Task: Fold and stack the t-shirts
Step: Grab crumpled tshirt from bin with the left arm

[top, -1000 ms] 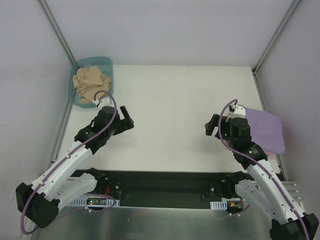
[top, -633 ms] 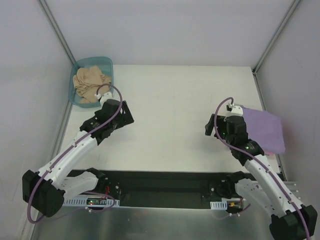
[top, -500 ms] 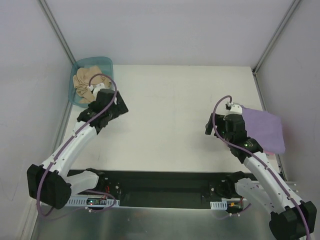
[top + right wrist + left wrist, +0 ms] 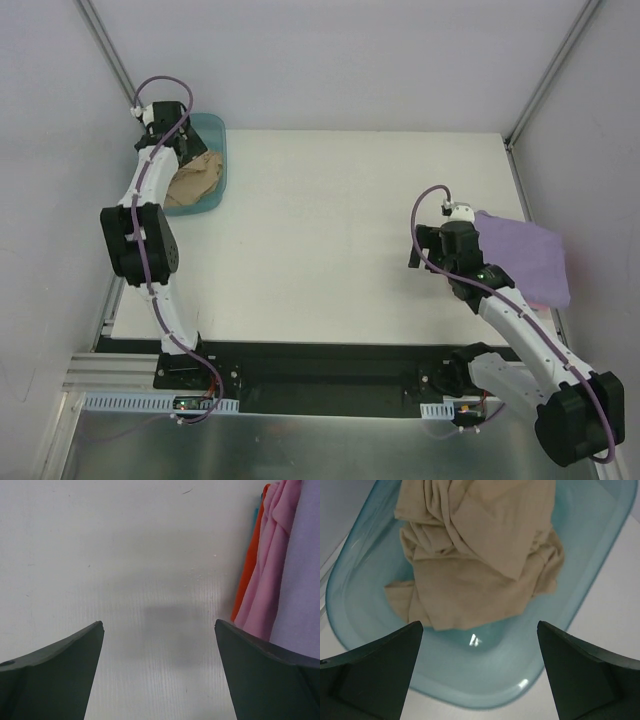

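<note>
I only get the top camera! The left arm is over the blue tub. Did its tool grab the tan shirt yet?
Observer: Not yet. In the left wrist view the left tool is wide open above the tan t-shirt, which lies crumpled in the tub.
Operator: What's under the purple shirt?
Observer: The right wrist view shows a pink t-shirt under the lavender t-shirt, with an orange edge beside it.
Operator: Is the right tool holding something?
Observer: No. The right tool is open over bare table.
</note>
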Tool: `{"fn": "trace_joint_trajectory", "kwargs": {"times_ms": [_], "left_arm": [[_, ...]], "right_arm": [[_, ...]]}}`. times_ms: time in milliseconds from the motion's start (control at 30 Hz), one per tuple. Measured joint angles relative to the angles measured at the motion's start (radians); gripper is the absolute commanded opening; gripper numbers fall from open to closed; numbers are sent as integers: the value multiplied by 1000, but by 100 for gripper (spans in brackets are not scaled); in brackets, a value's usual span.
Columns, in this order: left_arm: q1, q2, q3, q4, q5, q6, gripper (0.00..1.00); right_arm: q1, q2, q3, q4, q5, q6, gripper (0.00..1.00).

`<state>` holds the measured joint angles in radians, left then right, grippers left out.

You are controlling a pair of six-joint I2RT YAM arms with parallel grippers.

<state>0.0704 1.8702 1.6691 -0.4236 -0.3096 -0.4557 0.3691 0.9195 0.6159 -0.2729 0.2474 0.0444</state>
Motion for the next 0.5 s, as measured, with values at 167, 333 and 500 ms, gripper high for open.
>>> {"fn": "trace_joint_trajectory", "kwargs": {"times_ms": [167,333,500], "left_arm": [[90,292,244,-2,60,49,99],[113,505,406,-8,75,80,99],[115,616,554,-23,92,79,80]], "right_arm": [[0,20,1,1,3,-9,97],[0,84,16,7,6,-19,97],[0,119,22,8,6,-26,97]]}}
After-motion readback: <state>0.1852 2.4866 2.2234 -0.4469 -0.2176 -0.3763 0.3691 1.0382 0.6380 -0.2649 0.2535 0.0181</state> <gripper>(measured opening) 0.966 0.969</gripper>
